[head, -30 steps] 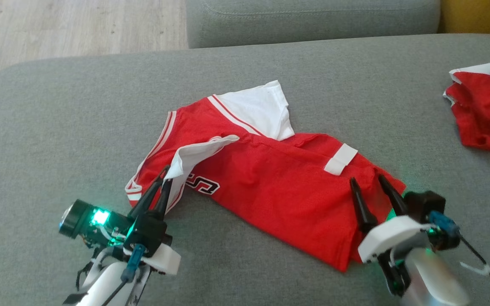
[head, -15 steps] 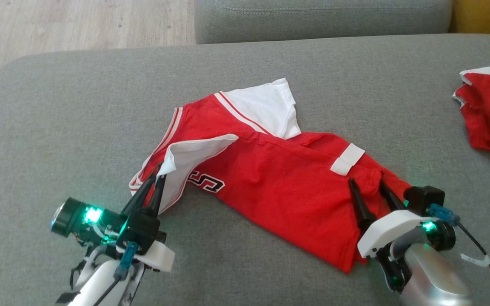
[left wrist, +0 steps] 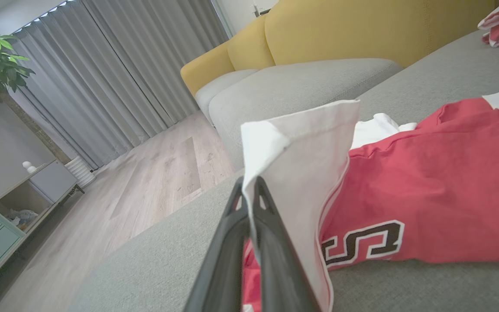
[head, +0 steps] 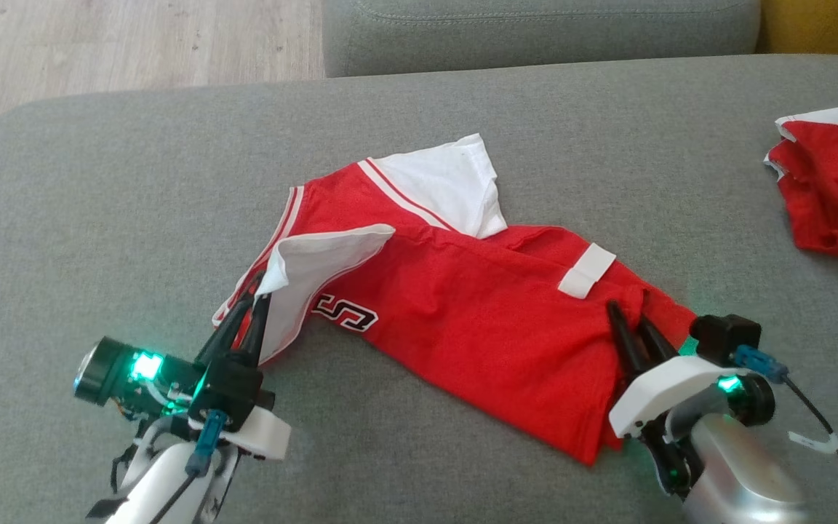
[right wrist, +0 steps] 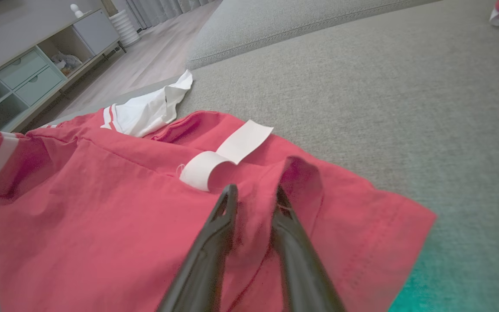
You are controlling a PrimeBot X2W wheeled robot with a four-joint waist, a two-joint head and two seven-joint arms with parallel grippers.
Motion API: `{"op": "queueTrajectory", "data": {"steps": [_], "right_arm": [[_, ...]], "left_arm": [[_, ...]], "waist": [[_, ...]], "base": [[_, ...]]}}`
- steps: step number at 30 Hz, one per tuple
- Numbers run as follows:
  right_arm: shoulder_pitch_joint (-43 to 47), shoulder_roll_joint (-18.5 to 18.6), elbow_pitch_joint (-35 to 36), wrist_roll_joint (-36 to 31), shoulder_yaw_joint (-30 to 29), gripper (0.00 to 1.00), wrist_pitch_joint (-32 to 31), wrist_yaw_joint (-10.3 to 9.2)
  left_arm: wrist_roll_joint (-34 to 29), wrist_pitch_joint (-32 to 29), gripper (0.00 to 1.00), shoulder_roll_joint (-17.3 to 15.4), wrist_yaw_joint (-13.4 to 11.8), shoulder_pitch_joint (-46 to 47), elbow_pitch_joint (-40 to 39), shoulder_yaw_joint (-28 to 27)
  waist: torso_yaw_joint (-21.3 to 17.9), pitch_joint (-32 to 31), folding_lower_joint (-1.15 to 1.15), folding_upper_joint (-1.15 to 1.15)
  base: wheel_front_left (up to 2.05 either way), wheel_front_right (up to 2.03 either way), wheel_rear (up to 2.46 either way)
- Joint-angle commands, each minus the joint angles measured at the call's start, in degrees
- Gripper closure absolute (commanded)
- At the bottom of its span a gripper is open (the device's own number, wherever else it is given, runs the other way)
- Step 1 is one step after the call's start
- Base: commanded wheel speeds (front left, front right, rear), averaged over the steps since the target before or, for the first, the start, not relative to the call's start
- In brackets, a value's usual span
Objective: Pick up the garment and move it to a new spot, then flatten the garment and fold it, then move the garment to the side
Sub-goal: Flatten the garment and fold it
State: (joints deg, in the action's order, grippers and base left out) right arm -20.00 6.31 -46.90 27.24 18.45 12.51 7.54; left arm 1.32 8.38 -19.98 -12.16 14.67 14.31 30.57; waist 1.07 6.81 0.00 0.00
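We logged the garment (head: 463, 313) lying mid sofa cushion (head: 135, 182), left claw (head: 259, 287) clenched on its white flap (head: 317, 255), right claw (head: 628, 314) astride a red fold (right wrist: 253, 216), grip unclear; a shallow pinch could slip on lifting.

The left pincer (head: 257, 291) and right pincer (head: 628, 314) each have two long, tapering black fingers (right wrist: 208, 247) set in a white housing (head: 663, 393) on a pale forearm (head: 732, 477). A black cylinder (head: 102, 371) with a green light (head: 144, 364) sits by each wrist, with a blue plug (head: 752, 359) and a thin black cable (head: 823, 429)
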Motion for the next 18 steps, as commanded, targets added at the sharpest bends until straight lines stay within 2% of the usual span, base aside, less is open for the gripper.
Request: {"op": "queueTrajectory", "data": {"steps": [1,3,6,11,18], "right_arm": [[-0.84,0.75,1.79,0.06,1.11,0.75,0.16,-0.05],[-0.67,1.1,2.2,-0.05,0.6,0.78,0.2,-0.05],[-0.32,1.5,3.12,-0.25,-0.18,1.0,-0.05,-0.05],[1.32,2.0,6.58,0.48,-0.86,1.0,-1.57,-0.05],[4.43,4.72,16.27,4.35,-2.11,1.0,-4.16,-0.05]], "left_arm": [[0.25,-0.32,1.0,-1.95,-0.53,1.15,-2.16,-2.5],[0.23,-0.56,1.0,-2.14,-0.72,1.04,-2.52,-2.46],[0.24,-0.84,1.0,-2.58,-1.04,0.87,-3.13,-2.57],[0.32,-1.01,1.0,-3.48,-1.6,0.69,-4.34,-2.98],[0.3,-0.96,1.0,-5.77,-1.67,1.4,-7.04,-4.05]], "waist": [[-0.02,-0.02,0.0,0.0],[-0.06,-0.05,0.0,0.0],[-0.19,-0.16,0.0,0.0],[-0.51,-0.73,0.0,0.0],[-1.12,-1.72,0.0,0.0]], "base": [[0.0,0.0,0.0],[0.0,0.0,0.0],[0.0,0.0,0.0],[0.0,0.0,0.0],[0.0,0.0,0.0]]}}
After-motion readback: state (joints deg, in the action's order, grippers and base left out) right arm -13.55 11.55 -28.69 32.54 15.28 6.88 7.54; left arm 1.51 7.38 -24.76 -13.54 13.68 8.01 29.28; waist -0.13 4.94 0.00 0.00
